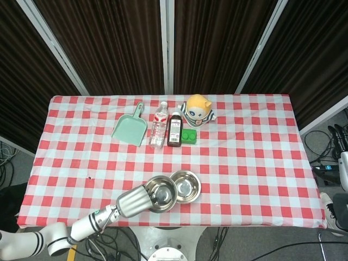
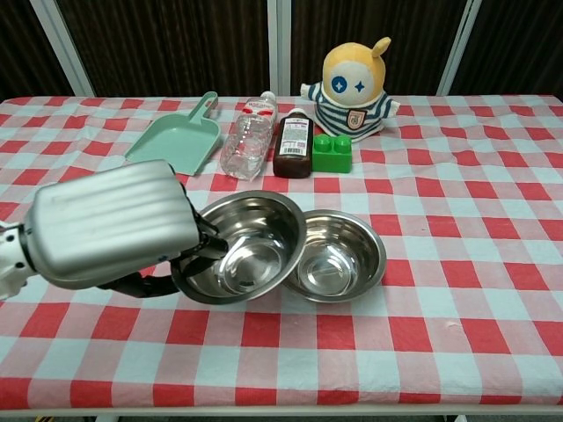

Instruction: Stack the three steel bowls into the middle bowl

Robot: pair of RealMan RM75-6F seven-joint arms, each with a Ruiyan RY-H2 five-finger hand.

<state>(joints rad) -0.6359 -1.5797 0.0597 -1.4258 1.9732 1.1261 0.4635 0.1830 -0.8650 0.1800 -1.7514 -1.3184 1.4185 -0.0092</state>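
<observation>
My left hand [image 1: 135, 203] [image 2: 110, 233] grips a steel bowl [image 1: 162, 194] [image 2: 246, 251] by its left rim and holds it tilted just above the cloth. Its right edge overlaps the left rim of the middle steel bowl [image 1: 187, 186] [image 2: 345, 255], which sits upright near the table's front centre. Whether the two rims touch is unclear. Only these two bowls are visible. My right hand [image 1: 343, 163] shows as a sliver at the far right edge of the head view, off the table; how its fingers lie cannot be made out.
Along the back of the checked cloth [image 2: 457, 290] stand a green dustpan [image 2: 176, 141], a lying water bottle [image 2: 248, 139], a dark syrup bottle [image 2: 296, 145], a green block [image 2: 332, 153] and a yellow plush toy [image 2: 352, 88].
</observation>
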